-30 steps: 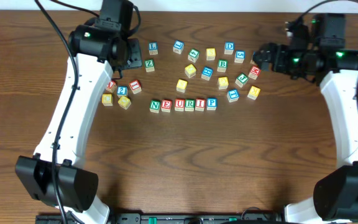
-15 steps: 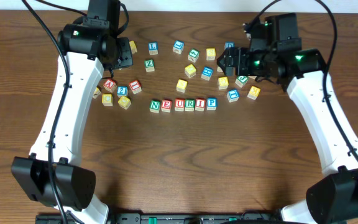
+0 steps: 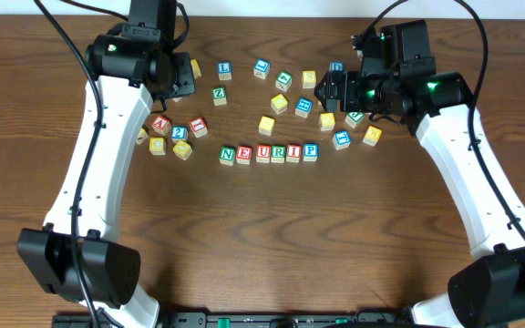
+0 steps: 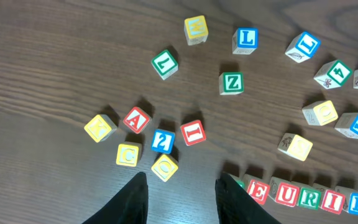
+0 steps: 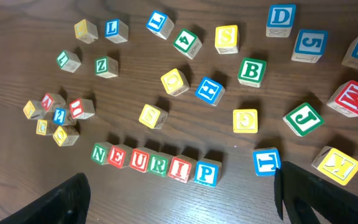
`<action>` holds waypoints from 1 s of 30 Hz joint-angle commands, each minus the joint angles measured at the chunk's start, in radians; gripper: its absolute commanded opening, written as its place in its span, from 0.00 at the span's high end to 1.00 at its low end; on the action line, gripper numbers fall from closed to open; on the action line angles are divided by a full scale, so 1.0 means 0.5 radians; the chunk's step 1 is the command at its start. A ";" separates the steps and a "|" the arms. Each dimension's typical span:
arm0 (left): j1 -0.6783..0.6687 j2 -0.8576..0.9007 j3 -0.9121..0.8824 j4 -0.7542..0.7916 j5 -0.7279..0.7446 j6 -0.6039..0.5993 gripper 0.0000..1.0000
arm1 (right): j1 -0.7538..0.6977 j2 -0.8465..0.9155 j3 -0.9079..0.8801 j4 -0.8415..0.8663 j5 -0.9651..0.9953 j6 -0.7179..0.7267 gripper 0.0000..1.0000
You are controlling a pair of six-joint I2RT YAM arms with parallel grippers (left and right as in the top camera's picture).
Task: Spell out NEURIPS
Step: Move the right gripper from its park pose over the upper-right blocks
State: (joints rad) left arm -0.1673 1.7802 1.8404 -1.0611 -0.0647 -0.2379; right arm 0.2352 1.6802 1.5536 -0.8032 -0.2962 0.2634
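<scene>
- Nearest the robot, the row of letter blocks (image 3: 269,153) is laid on the table (image 3: 262,237). N, E, U, R, I, P are read left to right, set side by side, so six of the seven letters are judged done.
- The spot just right of the P block (image 5: 206,172) is bare wood, so an S is what is left to be fetched and placed there.
- To the left and a little farther back, the left gripper (image 4: 182,199) is seen part open with nothing between its fingers. It is held above a cluster of spare blocks (image 4: 161,140).
- Farther back, the yellow S block (image 5: 227,38) lies among the loose blocks (image 5: 252,71), well apart from the row and not touched by either gripper.
- The right gripper (image 5: 180,186) is spread wide and nothing is held. In the overhead view it hangs over the far scatter, just to the right of the yellow S block.
- Against the picture from a second ago, the right arm has been moved leftward from the right end of the loose blocks to a place further in over them, apparently toward the missing letter.
- The left arm has been shifted slightly leftward. No move can be made out in the row or in the loose blocks that show, and little has changed over the last half second.
</scene>
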 commanded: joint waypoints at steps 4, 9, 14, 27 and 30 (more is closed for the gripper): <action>0.011 0.036 -0.012 0.031 0.009 0.019 0.65 | 0.007 0.014 -0.014 -0.003 0.015 0.057 0.09; 0.011 0.036 -0.012 0.046 0.009 0.019 0.65 | 0.007 0.014 -0.014 -0.005 0.045 0.125 0.14; 0.011 0.037 -0.012 0.049 0.008 0.019 0.65 | 0.008 0.014 0.001 -0.026 0.072 0.162 0.19; 0.011 0.038 -0.012 0.053 0.009 0.018 0.64 | 0.025 0.395 0.708 -0.554 0.179 0.069 0.21; 0.011 0.038 -0.012 0.053 0.009 0.018 0.64 | 0.038 0.564 0.933 -0.691 0.211 0.068 0.21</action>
State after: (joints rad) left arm -0.1673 1.7805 1.8404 -1.0348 -0.0586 -0.2352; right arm 0.2401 1.8896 1.9305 -1.1126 -0.2150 0.3172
